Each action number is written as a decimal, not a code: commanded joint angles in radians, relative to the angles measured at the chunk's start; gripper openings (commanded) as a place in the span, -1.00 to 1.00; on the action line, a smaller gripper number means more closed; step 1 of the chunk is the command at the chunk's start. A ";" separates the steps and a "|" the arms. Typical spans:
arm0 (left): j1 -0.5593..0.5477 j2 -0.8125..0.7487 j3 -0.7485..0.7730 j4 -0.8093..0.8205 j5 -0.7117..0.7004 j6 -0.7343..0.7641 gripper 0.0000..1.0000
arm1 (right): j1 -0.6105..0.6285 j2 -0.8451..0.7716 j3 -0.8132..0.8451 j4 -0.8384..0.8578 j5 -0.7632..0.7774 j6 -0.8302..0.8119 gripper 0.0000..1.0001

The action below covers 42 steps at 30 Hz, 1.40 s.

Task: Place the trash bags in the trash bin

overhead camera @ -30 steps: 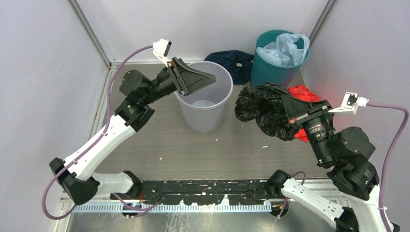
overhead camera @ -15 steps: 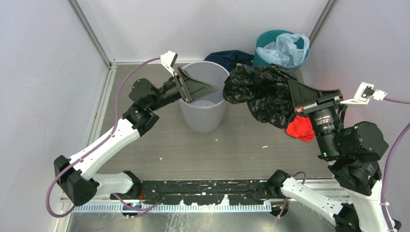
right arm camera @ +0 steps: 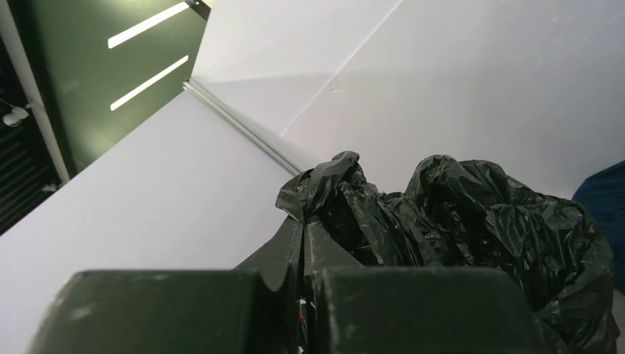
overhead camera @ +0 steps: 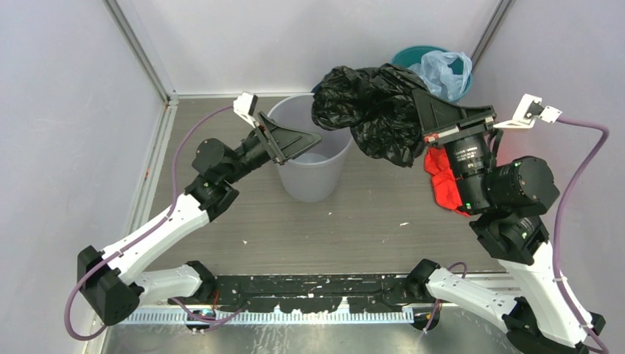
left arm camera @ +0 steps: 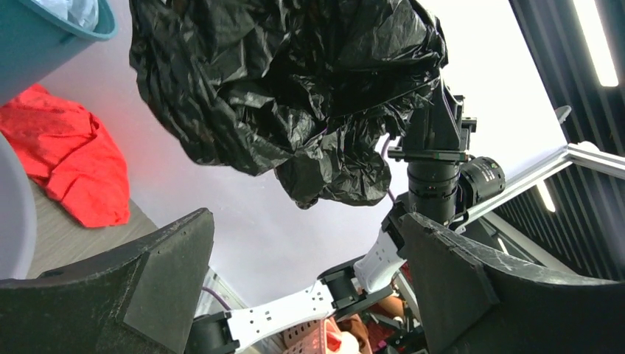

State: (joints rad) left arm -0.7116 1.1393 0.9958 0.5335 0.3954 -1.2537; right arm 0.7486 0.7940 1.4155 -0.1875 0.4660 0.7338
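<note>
The black trash bag (overhead camera: 365,107) hangs crumpled in the air, pinched at one edge by my shut right gripper (overhead camera: 419,96). It hovers over the far right rim of the light grey trash bin (overhead camera: 313,181) and partly overlaps the bin's mouth. In the right wrist view the fingers meet on a fold of the bag (right arm camera: 472,228) at my right gripper (right arm camera: 304,221). My left gripper (overhead camera: 317,138) reaches over the bin's left rim, open and holding nothing. From the left wrist view, the bag (left arm camera: 295,96) hangs above my open left gripper (left arm camera: 306,221).
A teal bin (overhead camera: 405,55) with a pale blue plastic bag (overhead camera: 446,66) stands at the back right, partly behind the black bag. A red cloth (overhead camera: 442,181) lies on the table under my right arm. Grey walls enclose the table on three sides.
My right gripper has lifted the black bag higher and carried it back, toward the grey bin. My left gripper has opened wide and shifted slightly at the bin's rim.
</note>
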 commanded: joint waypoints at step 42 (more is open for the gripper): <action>-0.099 0.086 -0.070 0.360 -0.385 -0.029 -0.83 | -0.001 -0.054 -0.202 0.110 -0.100 0.154 -0.98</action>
State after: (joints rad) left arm -0.8124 1.2537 0.8459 0.9215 -0.0357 -1.2877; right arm 0.7486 0.7689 1.2095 -0.0532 0.3607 0.9009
